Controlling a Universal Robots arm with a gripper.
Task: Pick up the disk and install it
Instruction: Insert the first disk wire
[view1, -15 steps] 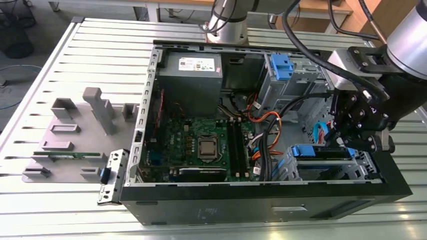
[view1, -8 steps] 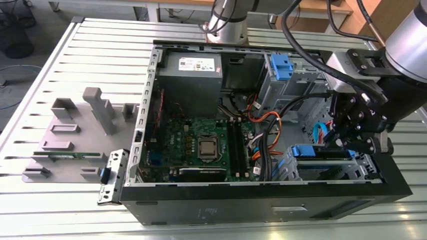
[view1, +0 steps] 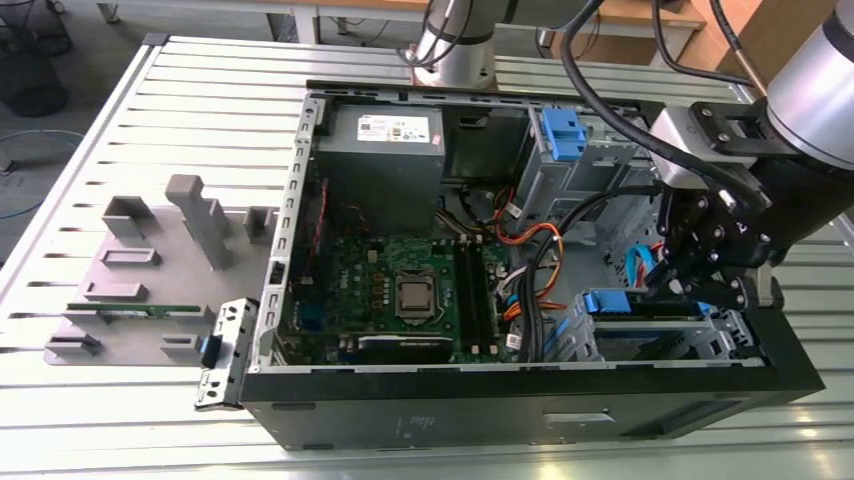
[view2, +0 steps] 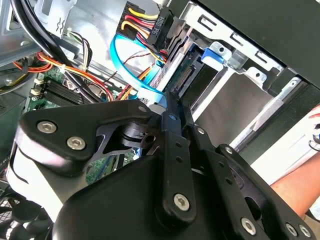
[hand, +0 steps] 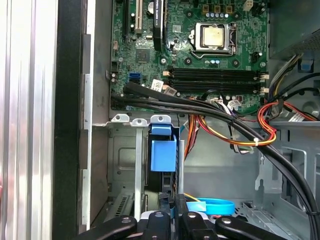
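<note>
The disk (view1: 650, 312) stands on edge inside the drive cage (view1: 667, 345), at the front corner of the open computer case on the exterior view's right. Its blue plastic rail (hand: 163, 152) and dark body show in the first wrist view. The second wrist view shows its connector end (view2: 184, 75). My gripper (view1: 690, 298) reaches down into the cage. Its black fingers (view2: 171, 117) lie close together, with their tips against the disk's end. The fingertips (hand: 158, 218) sit just below the blue rail.
Thick black cables (hand: 200, 112) and orange-red wire bundles (hand: 270, 125) cross the case beside the cage, above the green motherboard (view1: 400, 290). A grey power supply box (view1: 380, 140) sits at the back. A grey fixture (view1: 134, 300) lies on the slatted table. A person's arm (view2: 300, 180) is just outside the case.
</note>
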